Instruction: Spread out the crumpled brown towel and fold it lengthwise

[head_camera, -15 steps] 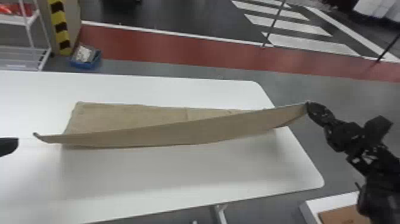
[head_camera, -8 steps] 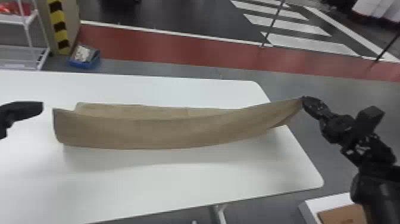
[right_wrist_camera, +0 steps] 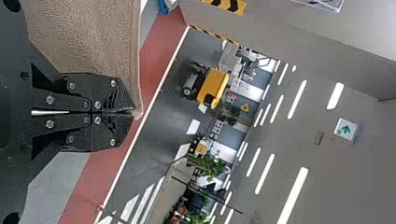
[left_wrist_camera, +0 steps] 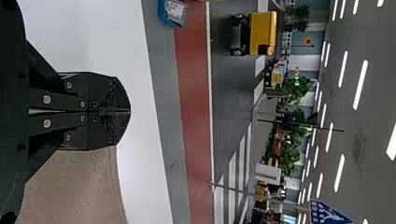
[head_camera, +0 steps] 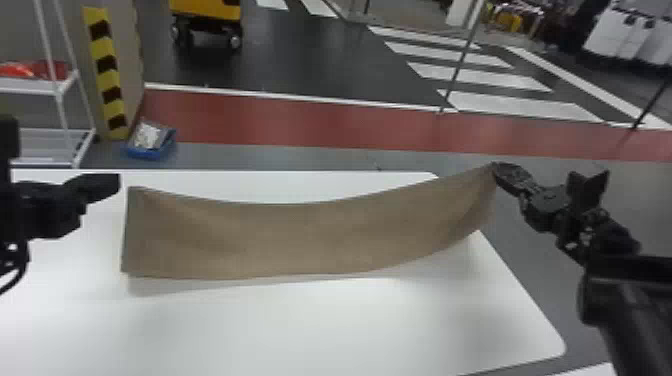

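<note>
The brown towel [head_camera: 300, 240] hangs as a long, sagging band over the white table, its left and right ends raised. At its upper left corner is my left gripper [head_camera: 119, 183]; in the left wrist view the left gripper [left_wrist_camera: 130, 112] has its fingers together, with the towel [left_wrist_camera: 79, 186] spreading out from beside them. My right gripper [head_camera: 495, 169] holds the upper right corner beyond the table's right edge. Seen from the right wrist, the right gripper [right_wrist_camera: 133, 113] is shut on a corner of the towel [right_wrist_camera: 93, 37], a bit of cloth showing at its tips.
The white table [head_camera: 320, 330] extends in front of the towel and to its left. Behind it on the floor lies a blue box [head_camera: 150, 142], near a white shelf rack [head_camera: 75, 85] and a yellow-black striped post [head_camera: 107, 75]. Farther back stands a yellow cart [head_camera: 205, 10].
My left gripper has moved up and right in the head view, raising the towel's left end, so the near side now covers the part behind. The right gripper has shifted only slightly.
</note>
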